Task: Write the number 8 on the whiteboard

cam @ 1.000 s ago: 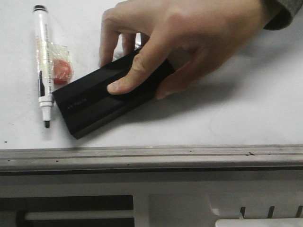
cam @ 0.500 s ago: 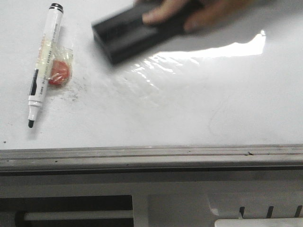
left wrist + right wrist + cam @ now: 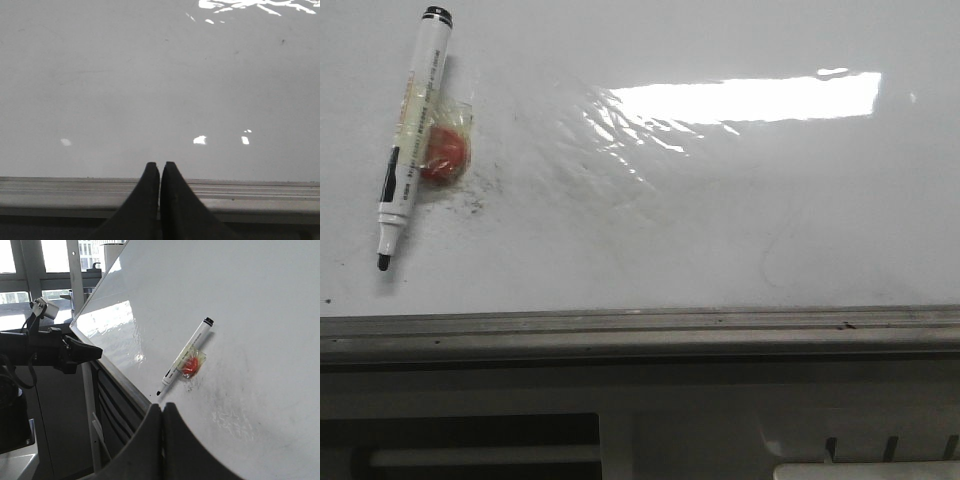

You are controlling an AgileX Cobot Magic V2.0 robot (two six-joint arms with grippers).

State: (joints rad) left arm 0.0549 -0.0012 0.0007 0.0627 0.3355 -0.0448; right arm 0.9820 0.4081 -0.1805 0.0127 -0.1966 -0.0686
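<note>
The board (image 3: pixel 720 220) is seen lying flat, its grey rim (image 3: pixel 640 330) running along the near side. A marker (image 3: pixel 410 135) is laid uncapped at the far left, tip toward the rim, and a red lump in clear wrap (image 3: pixel 445 150) is pressed against its barrel. The wide white surface to the right of these is left bare but for a wrinkled glare patch (image 3: pixel 720 105) and faint grey smudges (image 3: pixel 570 180). No black loops of an 8 can be made out. Print on the marker barrel is too small to be read. The left gripper (image 3: pixel 160 170) is held closed and empty just over the rim. The right gripper (image 3: pixel 161 412) is likewise closed on nothing, near the rim, with the marker beyond it.
</note>
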